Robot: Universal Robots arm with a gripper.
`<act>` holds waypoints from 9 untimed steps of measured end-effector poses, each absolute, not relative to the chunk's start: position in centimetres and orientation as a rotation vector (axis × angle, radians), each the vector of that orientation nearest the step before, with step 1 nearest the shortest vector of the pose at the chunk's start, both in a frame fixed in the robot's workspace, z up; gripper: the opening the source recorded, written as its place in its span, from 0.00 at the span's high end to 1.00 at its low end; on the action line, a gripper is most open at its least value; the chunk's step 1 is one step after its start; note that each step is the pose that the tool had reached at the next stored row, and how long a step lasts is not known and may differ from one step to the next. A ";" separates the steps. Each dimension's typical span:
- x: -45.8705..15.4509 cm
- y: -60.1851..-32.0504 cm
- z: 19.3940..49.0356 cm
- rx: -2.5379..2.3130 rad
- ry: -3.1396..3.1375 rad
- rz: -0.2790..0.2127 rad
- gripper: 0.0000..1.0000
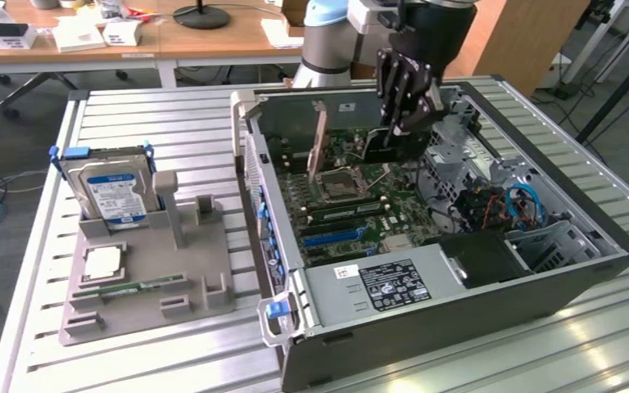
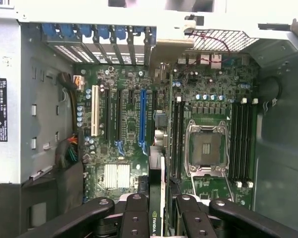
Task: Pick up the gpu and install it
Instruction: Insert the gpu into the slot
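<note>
The gripper (image 1: 411,115) points straight down into the open computer case (image 1: 490,323), its black fingers (image 2: 134,218) clamped on the gpu (image 2: 155,218). The card hangs upright and edge-on between them, a green NVIDIA mark just readable on its top edge. It is held above the motherboard (image 2: 114,148), towards the case's far wall in the exterior view. From the wrist it lies between the blue slot (image 2: 142,116) and the processor socket (image 2: 207,148); whether it touches the board cannot be told.

The arm (image 1: 435,29) comes in from beyond the far edge of the table (image 1: 161,106), and its upper links are cut off by the frame (only the wrist and a pale joint show).

The card's lower edge is hidden by the fingers and the case's inner parts, so its alignment with any slot is unclear. Most of its dark face is cut off in the wrist view.

Towards the table's edge on the exterior view's left, a grey holder (image 1: 151,286) carries an upright hard drive (image 1: 112,192).
</note>
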State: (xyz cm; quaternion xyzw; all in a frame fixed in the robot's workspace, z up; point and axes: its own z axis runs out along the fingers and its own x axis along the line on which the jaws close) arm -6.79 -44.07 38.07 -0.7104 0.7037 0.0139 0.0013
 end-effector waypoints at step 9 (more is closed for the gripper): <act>-6.8 -43.7 37.0 -2.230 2.209 0.043 0.74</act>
